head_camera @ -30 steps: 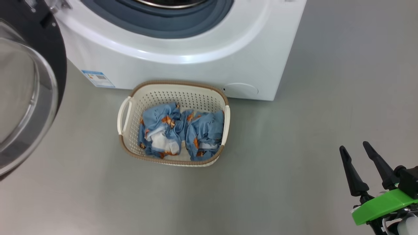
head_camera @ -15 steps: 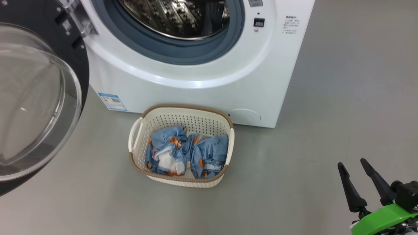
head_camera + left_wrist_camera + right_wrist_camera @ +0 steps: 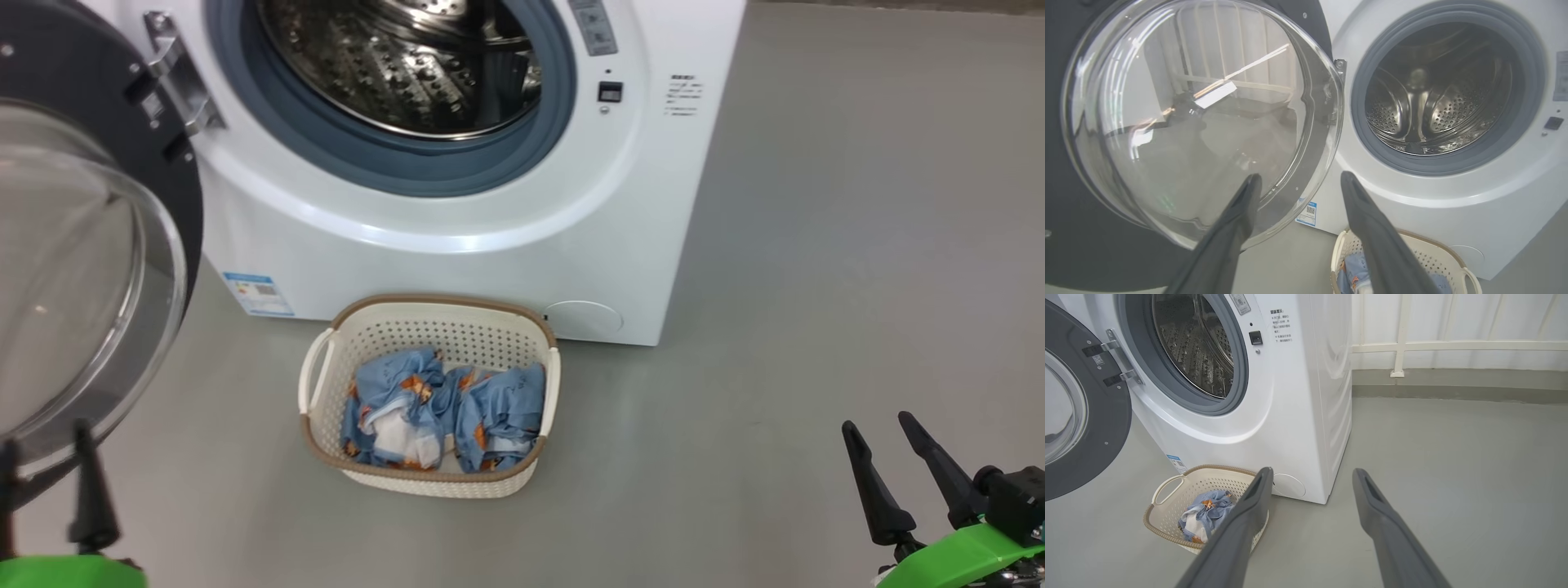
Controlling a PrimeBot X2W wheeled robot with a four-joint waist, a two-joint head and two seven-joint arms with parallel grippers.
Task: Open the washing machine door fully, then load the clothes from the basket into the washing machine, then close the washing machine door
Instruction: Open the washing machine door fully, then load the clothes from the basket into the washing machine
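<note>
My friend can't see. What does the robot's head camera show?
A white washing machine has its round door swung open to the left. A cream basket of blue clothes sits before it; the left gripper and right gripper, both open, show at the lower corners.

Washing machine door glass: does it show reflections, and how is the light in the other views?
Left wrist view: the bulging clear glass of the round black-rimmed door mirrors pale rails and a bright strip. Head view: a soft glare band crosses the white washing machine's front. Right wrist view: the grey floor is evenly lit, without hard shadows.
</note>
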